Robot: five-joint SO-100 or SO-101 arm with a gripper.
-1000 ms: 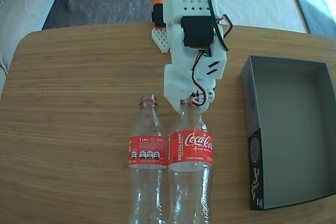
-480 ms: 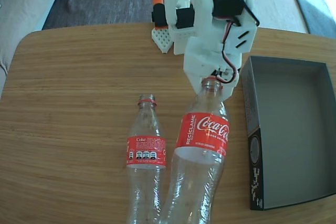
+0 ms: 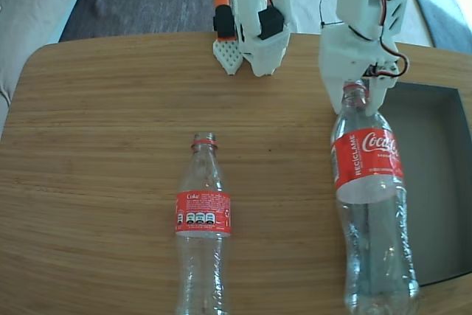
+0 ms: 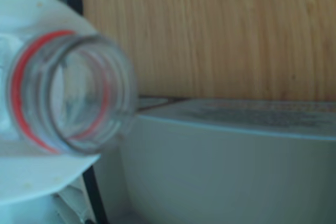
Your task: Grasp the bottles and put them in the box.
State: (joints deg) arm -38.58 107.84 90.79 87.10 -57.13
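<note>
In the fixed view my white gripper [image 3: 357,98] is shut on the neck of one Coca-Cola bottle [image 3: 367,158], a clear one with a red label. That bottle is lifted off the wood and hangs with its body over the left wall of the dark grey box [image 3: 436,175], hiding most of that wall. The second bottle [image 3: 203,215] lies on the table, left of centre, with its capless neck pointing away. In the wrist view the held bottle's open mouth [image 4: 68,94] with its red ring fills the left side, between white fingers [image 4: 31,182].
An orange-topped part on a white perforated base [image 3: 226,51] stands at the table's back edge beside the arm's base [image 3: 263,31]. The round-cornered wooden table [image 3: 103,130] ends at cushions behind. The box reaches the right frame edge. A blurred pale grey surface [image 4: 236,166] fills the wrist view's lower right.
The gripper has lifted the right-hand bottle by its neck and carried it rightwards, from beside the other bottle to over the box's left wall. The other bottle has stayed put.
</note>
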